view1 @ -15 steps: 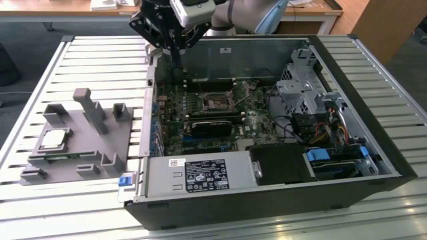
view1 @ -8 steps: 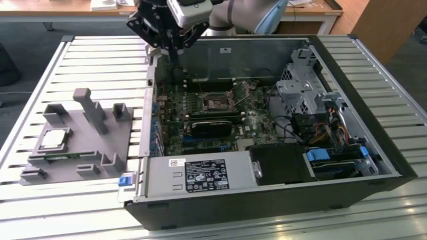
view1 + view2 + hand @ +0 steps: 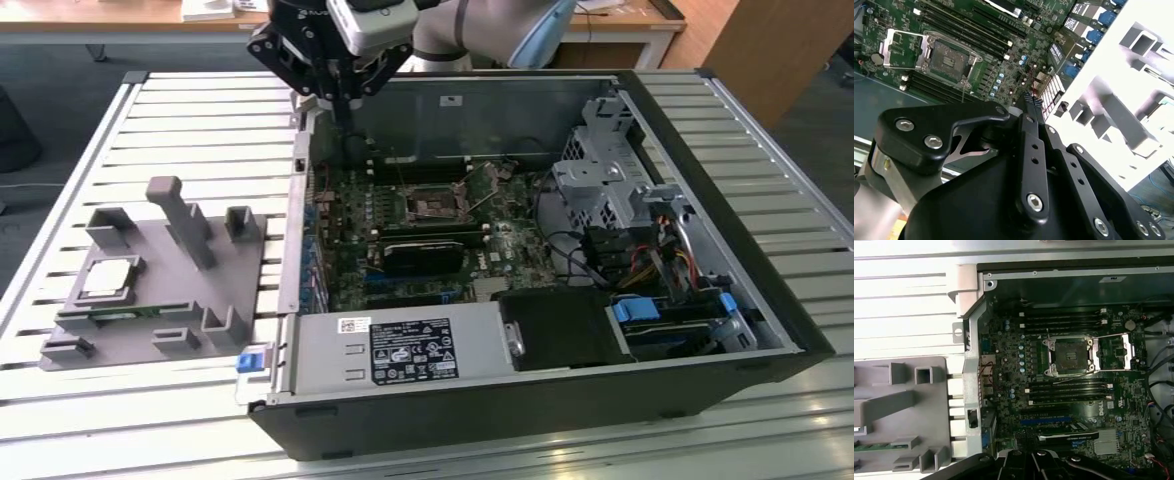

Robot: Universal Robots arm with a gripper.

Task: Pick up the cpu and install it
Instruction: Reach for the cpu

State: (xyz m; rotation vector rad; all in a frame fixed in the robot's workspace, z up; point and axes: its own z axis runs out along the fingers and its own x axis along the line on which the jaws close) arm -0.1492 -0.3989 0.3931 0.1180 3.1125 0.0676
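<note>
The cpu, a small silver-grey square, lies flat on the grey holder block at the exterior view's left, outside the computer. My gripper hangs high over the far left corner of the open computer case, well apart from the cpu. Its fingers meet at the tips, shut with nothing between them. The motherboard socket stands bare, with its metal lid swung open beside it.
A green memory stick sits in a slot of the holder block. Inside the case are memory slots, a drive cage, cables and the power supply. Everything rests on a slatted metal table.
</note>
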